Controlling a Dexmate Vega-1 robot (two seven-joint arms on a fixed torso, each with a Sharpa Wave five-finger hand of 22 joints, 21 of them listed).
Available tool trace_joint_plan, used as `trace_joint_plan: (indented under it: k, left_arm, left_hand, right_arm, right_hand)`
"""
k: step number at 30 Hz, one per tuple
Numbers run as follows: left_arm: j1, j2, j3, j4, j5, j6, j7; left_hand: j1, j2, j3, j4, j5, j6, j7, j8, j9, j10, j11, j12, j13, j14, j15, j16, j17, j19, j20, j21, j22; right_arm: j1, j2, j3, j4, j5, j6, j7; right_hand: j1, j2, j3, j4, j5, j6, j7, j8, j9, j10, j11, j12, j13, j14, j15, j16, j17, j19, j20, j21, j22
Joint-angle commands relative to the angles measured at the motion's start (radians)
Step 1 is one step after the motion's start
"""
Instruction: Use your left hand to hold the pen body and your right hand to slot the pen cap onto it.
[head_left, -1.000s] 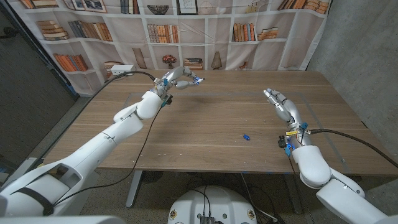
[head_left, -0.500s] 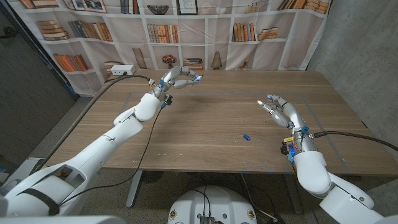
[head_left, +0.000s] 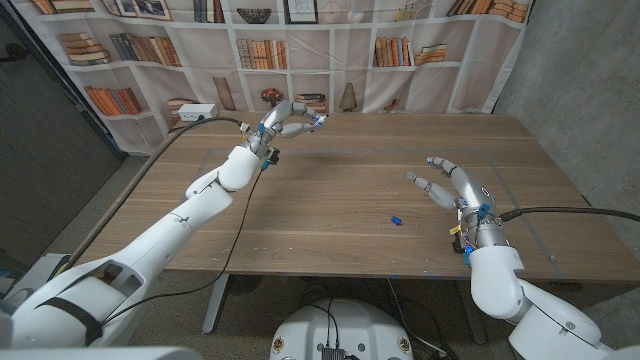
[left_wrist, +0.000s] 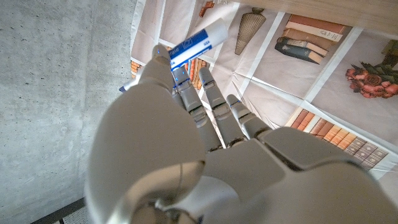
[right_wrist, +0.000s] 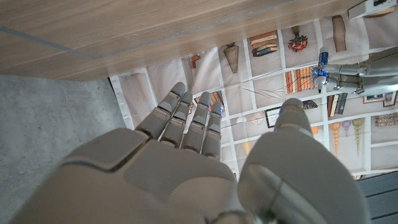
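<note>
Over the last 1 s our right hand (head_left: 447, 180) has swung inward, fingers apart and empty, toward the pen cap (head_left: 396, 218) on the worktop (head_left: 330, 190). Our left hand (head_left: 290, 120) pinches the pen body (left_wrist: 198, 41) aloft; pickup comes next.

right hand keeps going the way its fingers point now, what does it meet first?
Probably nothing: the right hand is open, pointing up-left over bare table. The pen cap lies off that line, nearer the robot. Depth is unclear.

Lab w/ bookshelf backdrop (head_left: 300, 40) (printed curtain)
</note>
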Motion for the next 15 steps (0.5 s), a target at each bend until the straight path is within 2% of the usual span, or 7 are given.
trace_joint_plan:
  k: [1, 6, 12, 15]
  left_arm:
    - [-0.005, 0.002, -0.004, 0.005, -0.014, -0.007, -0.014]
    - [-0.003, 0.018, -0.007, 0.002, -0.015, -0.011, -0.028]
    - [-0.007, 0.049, -0.006, -0.015, 0.008, 0.007, -0.046]
    - [-0.010, 0.054, -0.005, -0.016, 0.009, 0.012, -0.055]
  left_hand:
    - [-0.004, -0.001, 0.050, 0.041, 0.006, 0.072, 0.070, 0.004, -0.001, 0.036, -0.027, 0.007, 0.153, 0.002, -0.119, 0.002, 0.000, -0.005, -0.115, 0.000, 0.003]
    - [-0.005, -0.003, 0.052, 0.041, 0.006, 0.076, 0.070, 0.004, -0.002, 0.037, -0.026, 0.006, 0.155, 0.000, -0.119, 0.001, -0.001, -0.006, -0.115, 0.000, 0.003]
    - [-0.005, -0.006, 0.055, 0.041, 0.005, 0.076, 0.073, 0.003, -0.003, 0.036, -0.027, 0.004, 0.158, -0.002, -0.119, 0.001, -0.001, -0.007, -0.113, 0.000, 0.003]
    - [-0.005, -0.006, 0.056, 0.041, 0.005, 0.078, 0.071, 0.003, -0.003, 0.040, -0.027, 0.006, 0.159, -0.002, -0.118, 0.001, -0.001, -0.006, -0.115, 0.000, 0.003]
  right_arm:
    - [0.098, -0.069, -0.145, -0.066, -0.106, -0.240, 0.084]
    - [0.135, -0.078, -0.186, -0.076, -0.100, -0.282, 0.109]
    - [0.244, -0.101, -0.340, -0.097, -0.189, -0.436, 0.171]
    - [0.296, -0.107, -0.412, -0.096, -0.224, -0.491, 0.202]
  right_hand:
    - [0.024, -0.005, 0.004, -0.003, 0.008, 0.022, -0.008, 0.001, 0.002, 0.021, -0.006, 0.005, 0.002, 0.021, -0.042, 0.002, -0.001, 0.019, -0.024, 0.005, 0.002]
    - [0.056, -0.009, 0.010, -0.001, 0.011, 0.040, -0.034, 0.002, 0.003, 0.019, -0.012, -0.004, 0.002, 0.035, -0.048, -0.001, -0.001, 0.052, -0.042, 0.012, 0.004]
    - [0.076, -0.008, 0.015, -0.001, 0.013, 0.050, -0.039, 0.002, 0.003, 0.021, -0.014, -0.007, 0.002, 0.047, -0.051, -0.001, 0.000, 0.067, -0.046, 0.015, 0.005]
    - [0.082, -0.009, 0.016, 0.000, 0.014, 0.063, -0.044, 0.005, 0.004, 0.020, -0.006, -0.009, 0.002, 0.049, -0.051, -0.002, 0.000, 0.070, -0.048, 0.015, 0.005]
